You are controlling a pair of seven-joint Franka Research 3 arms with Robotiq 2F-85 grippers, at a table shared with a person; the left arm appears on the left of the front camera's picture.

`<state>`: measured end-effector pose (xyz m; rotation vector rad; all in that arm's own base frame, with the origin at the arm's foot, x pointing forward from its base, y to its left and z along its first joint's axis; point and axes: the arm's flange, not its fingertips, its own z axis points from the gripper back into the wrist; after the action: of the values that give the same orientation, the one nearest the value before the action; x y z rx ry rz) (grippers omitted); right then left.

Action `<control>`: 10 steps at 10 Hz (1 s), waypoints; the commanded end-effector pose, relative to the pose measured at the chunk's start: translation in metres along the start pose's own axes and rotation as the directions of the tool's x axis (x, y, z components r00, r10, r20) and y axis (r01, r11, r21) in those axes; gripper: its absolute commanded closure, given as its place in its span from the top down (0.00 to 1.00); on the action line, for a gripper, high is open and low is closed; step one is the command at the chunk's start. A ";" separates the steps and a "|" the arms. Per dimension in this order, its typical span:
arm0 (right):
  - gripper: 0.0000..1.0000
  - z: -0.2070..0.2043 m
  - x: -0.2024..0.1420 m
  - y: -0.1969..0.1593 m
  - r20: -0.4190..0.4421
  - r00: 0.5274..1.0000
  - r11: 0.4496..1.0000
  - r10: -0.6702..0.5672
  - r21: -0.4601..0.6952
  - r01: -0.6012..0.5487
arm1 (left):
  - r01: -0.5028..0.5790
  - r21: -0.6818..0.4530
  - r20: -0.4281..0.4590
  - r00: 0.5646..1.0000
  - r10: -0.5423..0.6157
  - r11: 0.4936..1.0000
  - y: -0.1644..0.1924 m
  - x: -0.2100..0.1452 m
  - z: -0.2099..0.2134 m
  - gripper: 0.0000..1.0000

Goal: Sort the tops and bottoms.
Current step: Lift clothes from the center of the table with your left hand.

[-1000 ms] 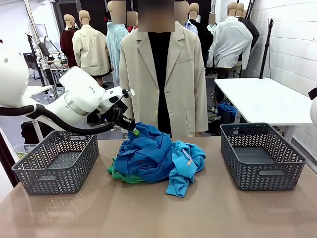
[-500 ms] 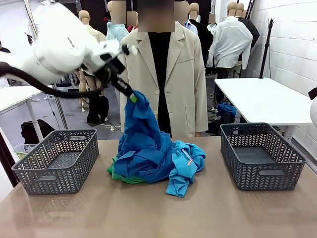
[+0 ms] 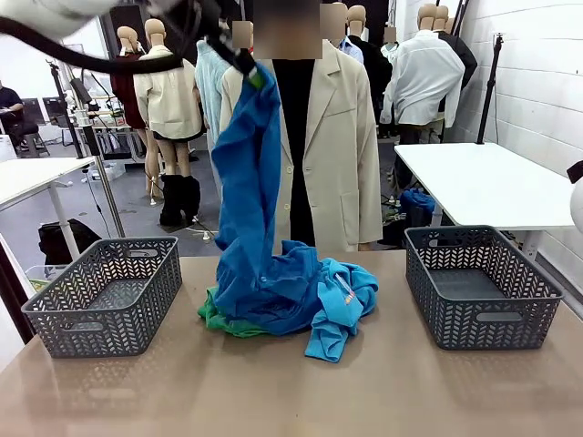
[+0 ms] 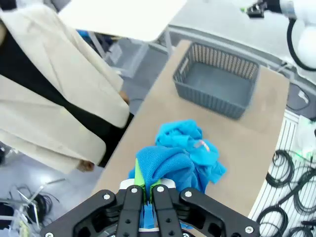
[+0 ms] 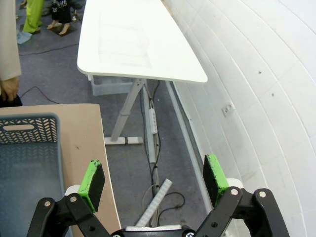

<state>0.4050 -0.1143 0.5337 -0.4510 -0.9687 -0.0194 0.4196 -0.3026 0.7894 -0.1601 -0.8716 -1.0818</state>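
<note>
High above the table, my left gripper (image 3: 255,73) is shut on a royal blue top (image 3: 248,191) and holds it by one end. The cloth hangs stretched down to the pile (image 3: 291,291) on the table's middle. In the left wrist view the gripper (image 4: 148,190) pinches blue cloth (image 4: 165,168) between its green pads. The pile holds sky blue tops (image 3: 342,305) and a green bottom (image 3: 219,320) peeking out at its lower left. My right gripper (image 5: 154,182) is open, off the table's right end, over the floor.
A grey basket (image 3: 105,296) stands at the table's left and another grey basket (image 3: 478,284) at the right. A person in a beige coat (image 3: 305,137) stands at the far edge behind the pile. A white table (image 3: 483,182) is at the back right.
My left gripper has risen from the pile's top to well above the table, pulling the royal blue top up into a long hanging strip. The pile has shifted slightly.
</note>
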 end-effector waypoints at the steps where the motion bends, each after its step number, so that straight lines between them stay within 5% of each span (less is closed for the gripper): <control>1: 1.00 0.000 0.000 0.000 -0.009 1.000 1.000 0.007 -0.001 -0.007 | 0.006 0.127 0.020 1.000 -0.009 0.992 -0.010 0.059 0.026 0.00; 5: 1.00 0.000 0.000 0.000 -0.009 1.000 1.000 0.007 -0.001 -0.007 | -0.051 0.358 0.128 0.992 0.005 0.932 -0.048 0.155 0.103 0.00; 7: 1.00 0.000 0.000 0.000 -0.009 1.000 1.000 0.007 -0.001 -0.007 | -0.093 0.404 0.181 0.983 0.020 0.910 -0.063 0.175 0.123 0.00; 10: 1.00 0.000 0.000 0.000 -0.009 1.000 1.000 0.007 -0.001 -0.007 | -0.080 0.383 0.179 0.984 0.011 0.920 -0.061 0.137 0.127 0.00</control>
<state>0.4050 -0.1141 0.5337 -0.4510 -0.9687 -0.0190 0.3234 -0.3749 0.9517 0.0661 -1.2192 -0.8261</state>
